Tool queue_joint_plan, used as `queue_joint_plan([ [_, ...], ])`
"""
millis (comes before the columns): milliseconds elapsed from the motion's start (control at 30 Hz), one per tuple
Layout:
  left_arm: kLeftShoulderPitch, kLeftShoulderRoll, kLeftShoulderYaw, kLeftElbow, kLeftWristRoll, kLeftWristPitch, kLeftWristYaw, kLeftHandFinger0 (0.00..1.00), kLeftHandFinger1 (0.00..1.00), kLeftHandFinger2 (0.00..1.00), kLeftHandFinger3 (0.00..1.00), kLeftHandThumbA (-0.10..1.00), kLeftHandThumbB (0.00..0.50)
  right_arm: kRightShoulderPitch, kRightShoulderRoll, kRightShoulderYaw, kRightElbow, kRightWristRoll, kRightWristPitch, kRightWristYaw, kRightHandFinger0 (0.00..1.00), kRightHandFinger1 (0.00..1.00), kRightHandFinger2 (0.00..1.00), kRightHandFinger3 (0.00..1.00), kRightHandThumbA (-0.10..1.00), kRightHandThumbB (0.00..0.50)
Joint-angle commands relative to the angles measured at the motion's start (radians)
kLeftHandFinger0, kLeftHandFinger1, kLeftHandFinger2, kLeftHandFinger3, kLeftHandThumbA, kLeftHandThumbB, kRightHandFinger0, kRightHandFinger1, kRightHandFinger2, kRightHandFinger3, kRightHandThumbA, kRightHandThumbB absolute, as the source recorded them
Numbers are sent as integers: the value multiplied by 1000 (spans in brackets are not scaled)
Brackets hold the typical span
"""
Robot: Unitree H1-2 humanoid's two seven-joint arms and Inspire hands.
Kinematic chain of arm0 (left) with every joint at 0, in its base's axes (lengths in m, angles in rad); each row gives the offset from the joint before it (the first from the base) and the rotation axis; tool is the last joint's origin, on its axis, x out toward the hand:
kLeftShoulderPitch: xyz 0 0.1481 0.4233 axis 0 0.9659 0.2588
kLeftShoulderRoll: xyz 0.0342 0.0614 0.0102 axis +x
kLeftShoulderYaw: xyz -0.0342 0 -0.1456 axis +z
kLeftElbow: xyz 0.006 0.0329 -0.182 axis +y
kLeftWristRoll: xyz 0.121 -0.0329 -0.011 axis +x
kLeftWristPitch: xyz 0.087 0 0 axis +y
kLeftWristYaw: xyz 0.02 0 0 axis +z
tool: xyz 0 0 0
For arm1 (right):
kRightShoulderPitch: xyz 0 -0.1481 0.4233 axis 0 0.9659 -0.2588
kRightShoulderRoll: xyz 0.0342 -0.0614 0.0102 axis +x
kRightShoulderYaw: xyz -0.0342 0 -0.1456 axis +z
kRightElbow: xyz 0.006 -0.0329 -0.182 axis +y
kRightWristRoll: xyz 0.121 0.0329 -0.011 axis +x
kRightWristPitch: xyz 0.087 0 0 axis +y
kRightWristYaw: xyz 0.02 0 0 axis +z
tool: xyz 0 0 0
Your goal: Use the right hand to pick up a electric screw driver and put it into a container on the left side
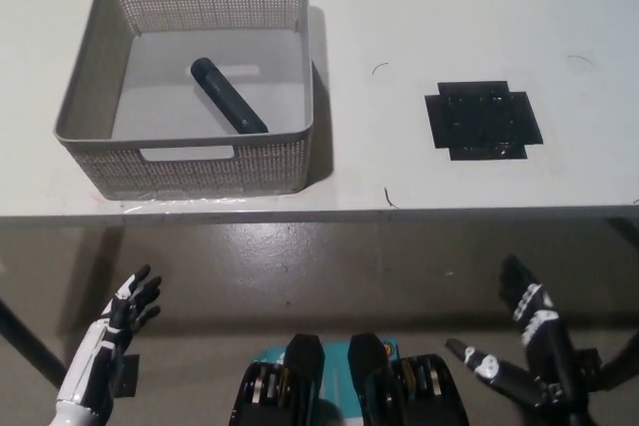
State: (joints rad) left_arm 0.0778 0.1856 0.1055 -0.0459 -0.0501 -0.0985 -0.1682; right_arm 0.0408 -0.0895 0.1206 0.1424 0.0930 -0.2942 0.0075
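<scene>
The black electric screwdriver (229, 95) lies slantwise on the floor of the grey perforated basket (92, 77), which stands on the left part of the white table. My black right hand (527, 351) hangs below the table's front edge at the lower right, fingers spread, holding nothing. At the lower left, also below the table edge, rests my white left hand (118, 314), fingers apart and empty.
A black square mat (483, 121) lies on the table's right part. The table's front edge (399, 214) runs across the middle of the picture, with grey floor beneath it.
</scene>
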Motion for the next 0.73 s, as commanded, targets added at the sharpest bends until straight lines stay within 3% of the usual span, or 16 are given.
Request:
queue_joint_plan([
  [0,-14,6,16,-5,-8,-44,25,1000,1000,1000,1000,1000,195,-32,4,-5,48,1,-83,44,1000,1000,1000,1000,1000,344],
  [100,-17,13,17,-4,-9,-33,16,1000,1000,1000,1000,1000,222,-49,4,-18,79,21,-84,55,1000,1000,1000,1000,995,339],
  [233,-28,11,12,2,0,-30,17,1000,1000,1000,1000,1000,205,-58,2,-33,95,36,-77,65,1000,1000,1000,1000,978,328],
  [433,-45,9,0,10,11,-31,12,1000,1000,1000,1000,1000,245,-47,-1,-49,83,42,-61,71,1000,1000,1000,1000,976,324],
  [700,-79,0,-38,32,16,-30,7,1000,1000,1000,1000,1000,215,-31,-13,-83,60,57,-57,76,1000,1000,1000,1000,966,316],
])
